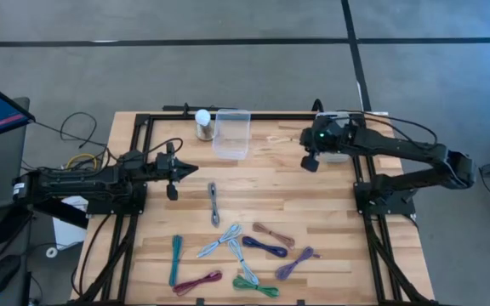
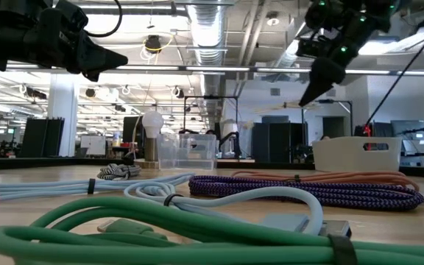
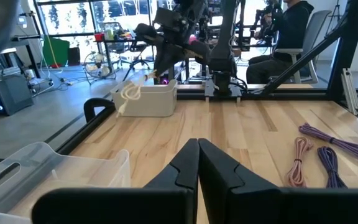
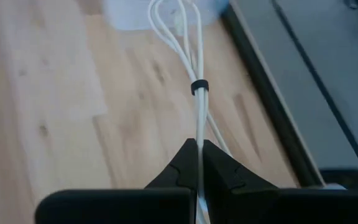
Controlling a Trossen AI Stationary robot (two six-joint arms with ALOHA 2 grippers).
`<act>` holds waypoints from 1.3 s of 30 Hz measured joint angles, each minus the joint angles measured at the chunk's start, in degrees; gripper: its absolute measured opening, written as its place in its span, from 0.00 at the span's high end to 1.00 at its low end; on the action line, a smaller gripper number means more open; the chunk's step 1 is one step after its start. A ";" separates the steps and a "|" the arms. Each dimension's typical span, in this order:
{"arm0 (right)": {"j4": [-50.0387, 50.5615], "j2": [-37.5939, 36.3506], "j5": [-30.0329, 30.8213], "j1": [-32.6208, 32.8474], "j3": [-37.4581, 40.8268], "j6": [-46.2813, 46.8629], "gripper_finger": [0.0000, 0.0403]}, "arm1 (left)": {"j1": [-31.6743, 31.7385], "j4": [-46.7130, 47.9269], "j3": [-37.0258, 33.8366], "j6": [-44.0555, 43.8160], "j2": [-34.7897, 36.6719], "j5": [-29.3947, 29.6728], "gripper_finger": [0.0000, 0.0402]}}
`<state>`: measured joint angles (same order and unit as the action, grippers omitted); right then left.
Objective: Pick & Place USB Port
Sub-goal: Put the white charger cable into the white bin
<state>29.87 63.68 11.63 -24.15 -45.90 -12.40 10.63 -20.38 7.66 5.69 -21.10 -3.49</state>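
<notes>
Gripping white cable (image 4: pixel 197 93) in right gripper (image 4: pixel 198 163), fingers pinched shut on strands, at table's 1 o'clock near white bin (image 1: pixel 334 153). Light, limp, slippery; best held near black tie. Left gripper (image 1: pixel 173 172) closed, empty, 9 o'clock.

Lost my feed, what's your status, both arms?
Right pincer shut on white cable, raised near white bin. Left pincer shut, empty, above table. Nothing in the way.
</notes>
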 joint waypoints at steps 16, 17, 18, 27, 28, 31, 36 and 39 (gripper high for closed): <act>10.85 -12.77 6.52 -12.00 2.57 4.73 1.00 | -0.02 0.00 0.00 0.00 0.00 0.00 0.98; 11.97 -13.16 6.56 -12.75 2.57 5.29 1.00 | -0.02 0.00 -0.01 0.00 0.00 0.00 0.98; 13.15 -13.50 6.62 -13.50 2.57 5.94 1.00 | 0.00 0.00 0.00 0.00 0.00 0.00 0.98; 19.45 -15.08 10.84 -17.70 2.52 9.98 1.00 | -0.01 0.00 0.00 0.00 0.00 0.00 0.98; 20.02 -15.06 10.97 -17.98 2.52 10.31 1.00 | 0.00 0.00 -0.02 0.00 0.00 0.01 0.98; 20.71 -14.96 11.16 -18.92 2.52 10.99 1.00 | -0.02 0.00 -0.02 0.00 0.00 0.00 0.98; 20.32 -14.89 11.33 -20.40 3.81 10.77 1.00 | 0.00 0.00 -0.01 0.00 0.00 0.00 0.98; 19.92 -14.98 11.14 -21.07 3.75 10.63 1.00 | -0.02 0.00 -0.02 0.00 0.00 0.00 0.98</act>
<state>49.79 48.70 22.78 -45.22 -42.15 -1.77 10.61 -20.38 7.64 5.69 -21.10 -3.49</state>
